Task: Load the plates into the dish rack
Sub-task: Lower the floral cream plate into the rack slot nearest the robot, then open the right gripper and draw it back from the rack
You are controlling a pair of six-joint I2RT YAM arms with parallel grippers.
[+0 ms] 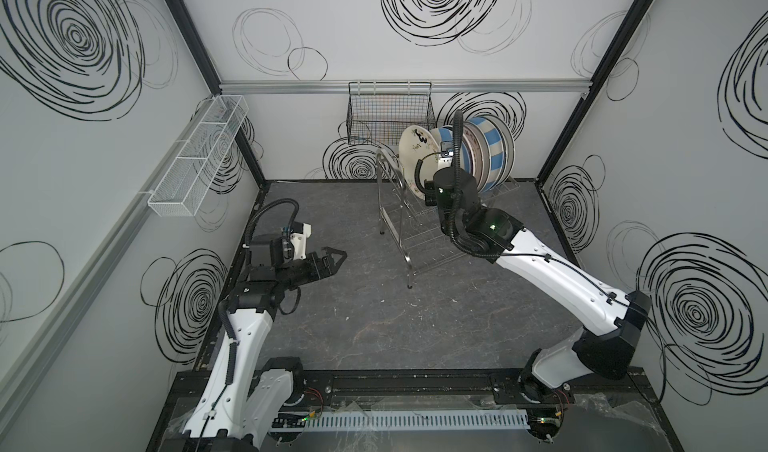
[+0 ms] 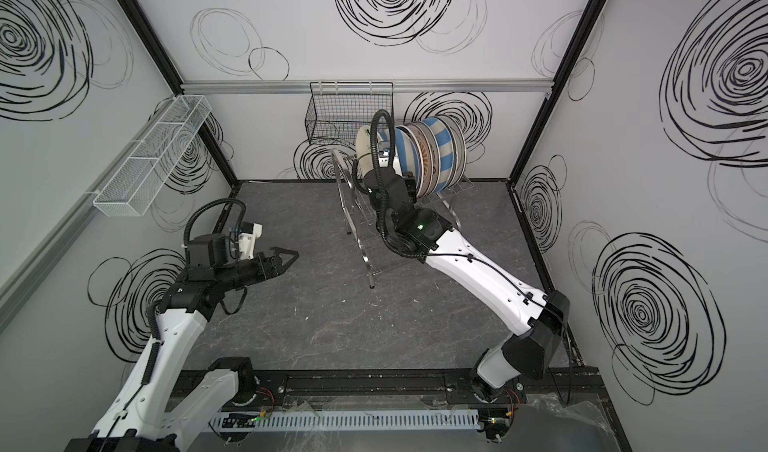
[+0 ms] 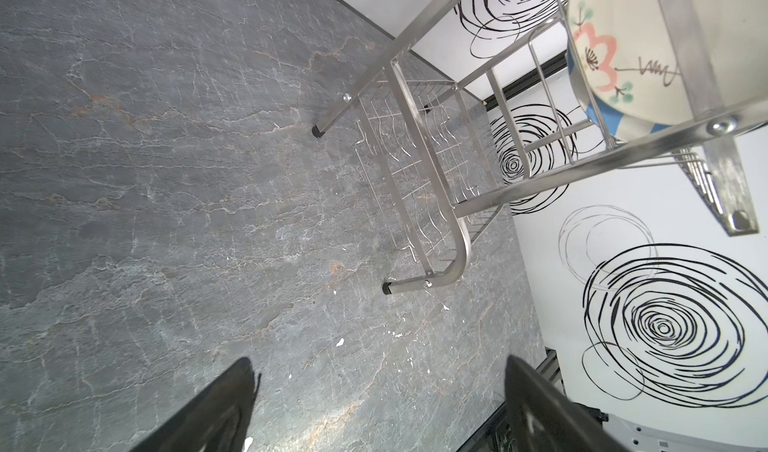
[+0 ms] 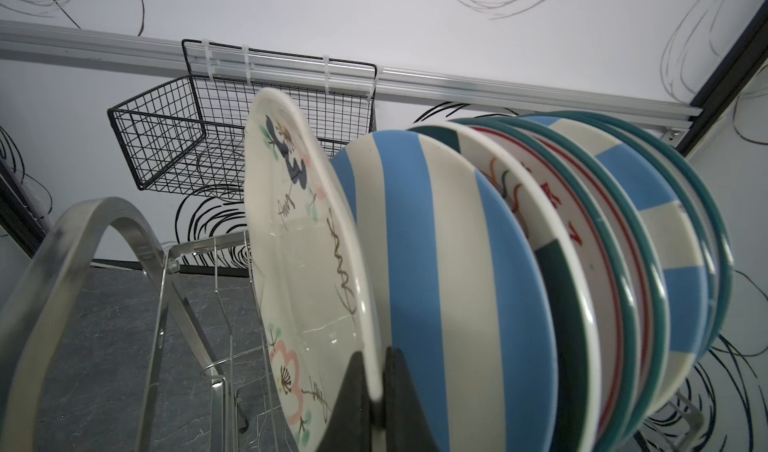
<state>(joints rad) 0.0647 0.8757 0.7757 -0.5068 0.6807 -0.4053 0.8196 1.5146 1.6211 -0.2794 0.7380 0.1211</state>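
The steel dish rack [image 1: 409,271] [image 2: 371,275] stands at the back right of the table. Several plates stand on edge in its upper tier, among them a blue-cream striped plate [image 4: 436,262] [image 1: 498,154]. At the left end of that row is a cream flower plate [image 4: 299,242] [image 1: 415,150] [image 3: 623,46], almost upright. My right gripper [image 4: 376,387] is shut on its lower rim, one finger on each face. In both top views the right wrist hides those fingers. My left gripper [image 1: 334,258] [image 2: 286,258] [image 3: 378,362] hovers open and empty over the table, left of the rack.
A black wire basket [image 1: 390,113] [image 4: 178,146] hangs on the back wall just behind the rack. A long white mesh tray [image 1: 199,154] is fixed to the left wall. The rack's arched tube end [image 4: 54,271] rises close beside the held plate. Dark slate table [image 1: 374,325].
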